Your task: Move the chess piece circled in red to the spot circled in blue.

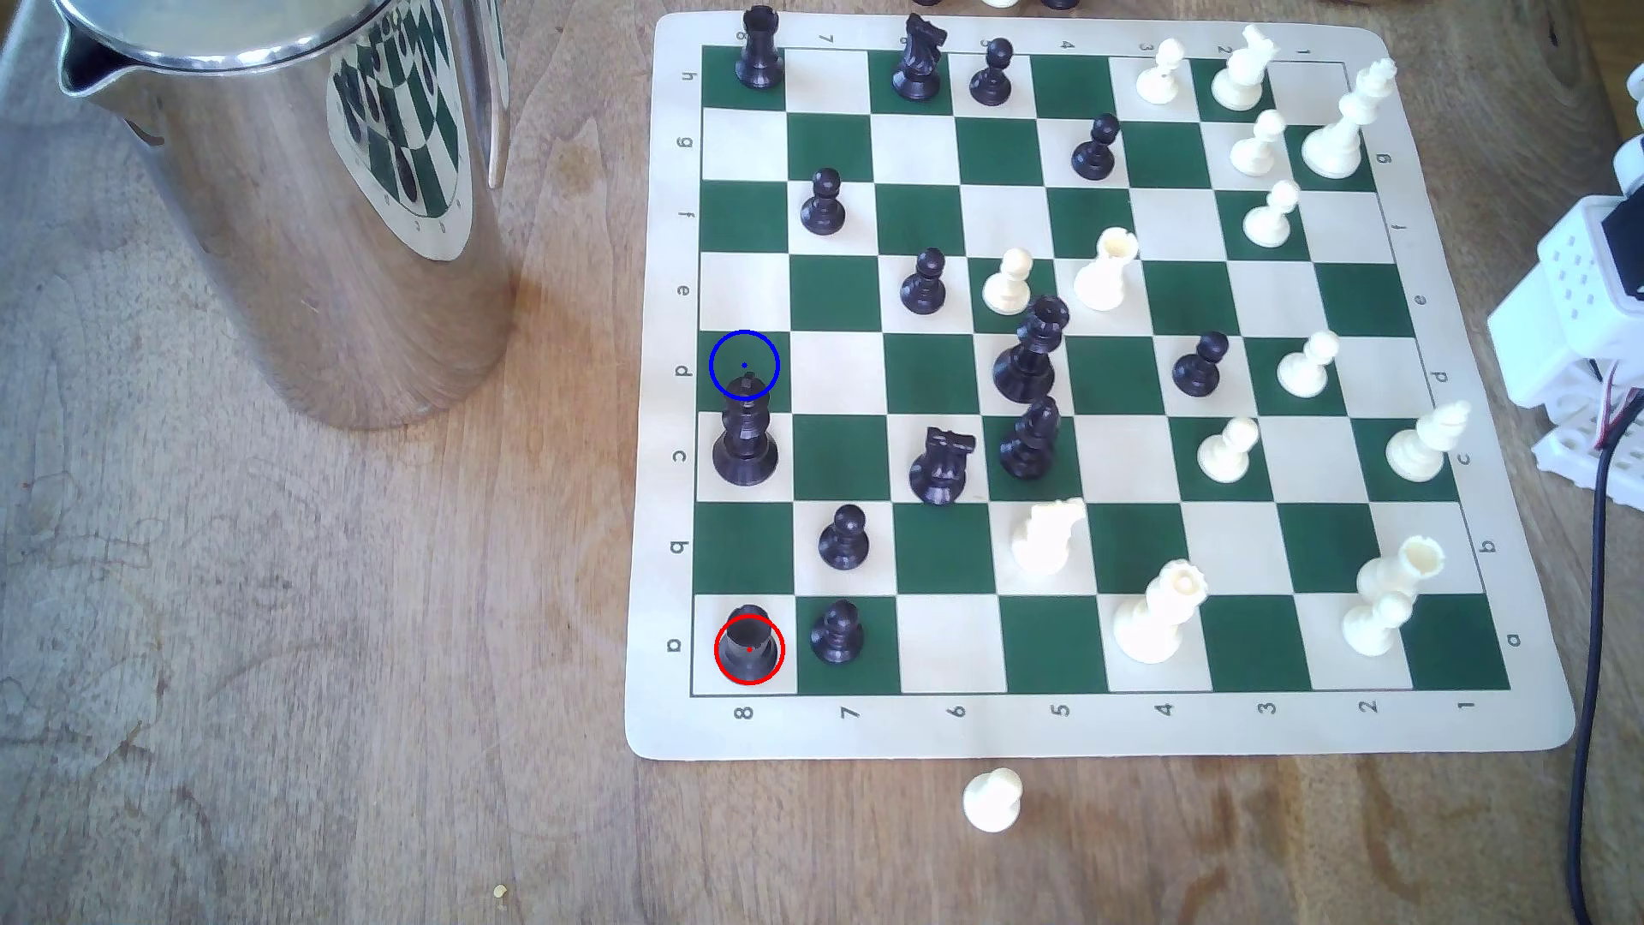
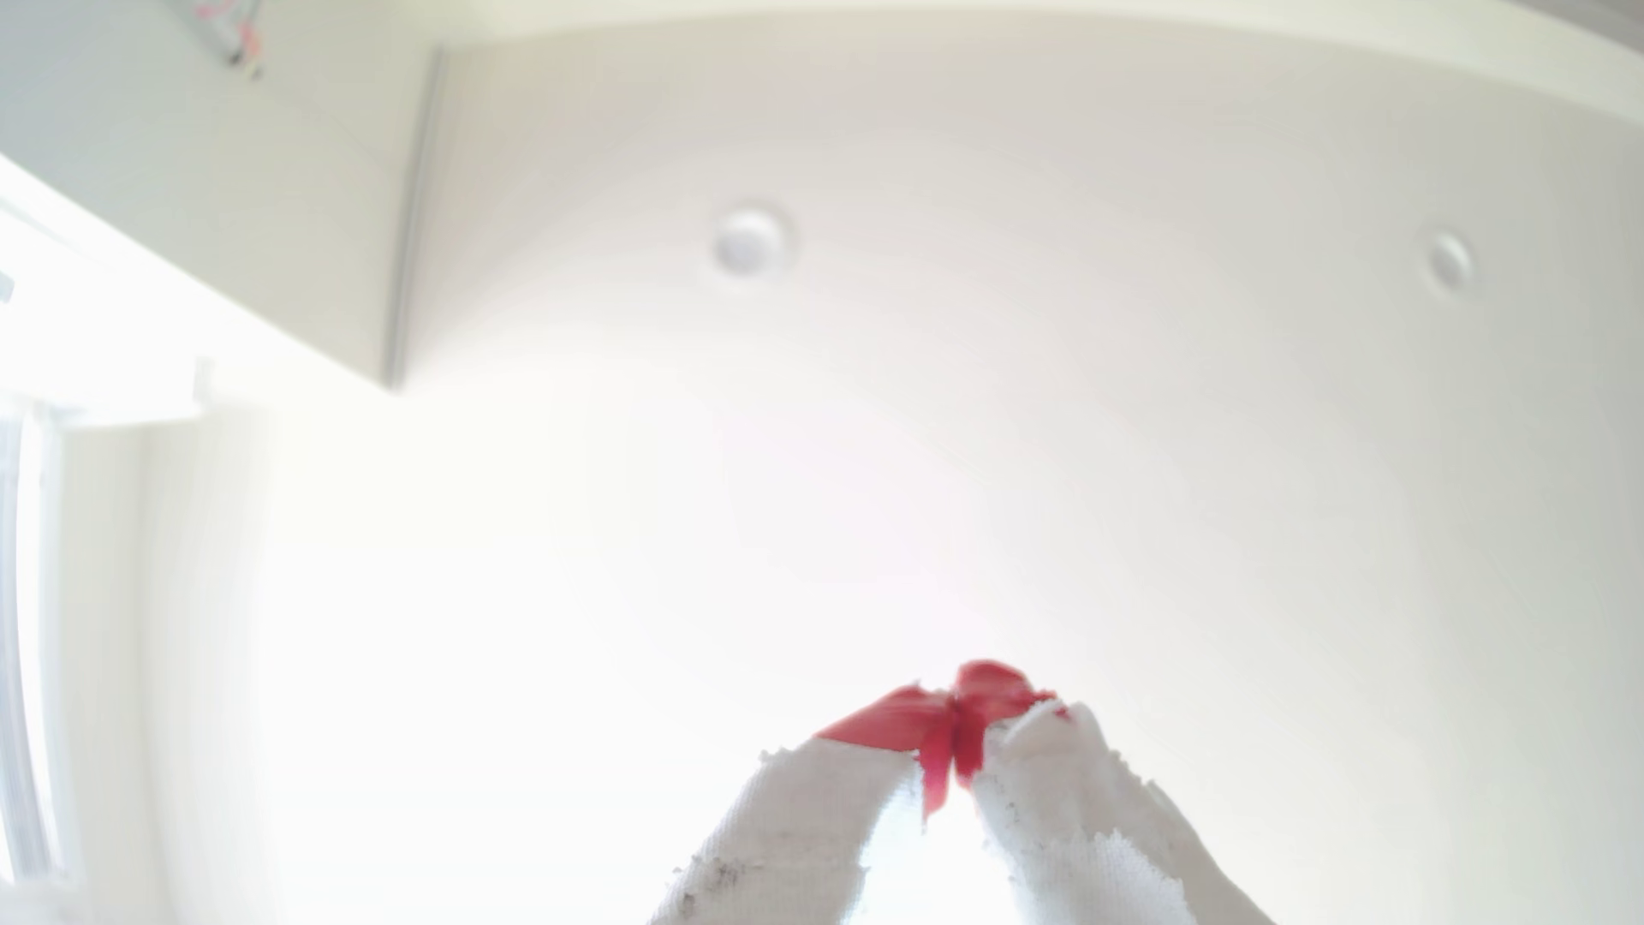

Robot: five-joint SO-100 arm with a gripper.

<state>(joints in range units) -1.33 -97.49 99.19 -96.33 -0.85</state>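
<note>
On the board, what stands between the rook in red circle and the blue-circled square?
In the exterior view, between the rook and the blue-circled square: one bare green square, then the black king.

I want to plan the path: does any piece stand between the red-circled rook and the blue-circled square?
Yes. The black king stands on the c square, between the black rook and the blue-ringed square; the b square is bare.

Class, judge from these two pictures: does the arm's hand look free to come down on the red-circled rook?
Probably yes. The rook stands in the board's corner, open above, with one black pawn beside it. The hand, tips together, points at the ceiling.
</note>
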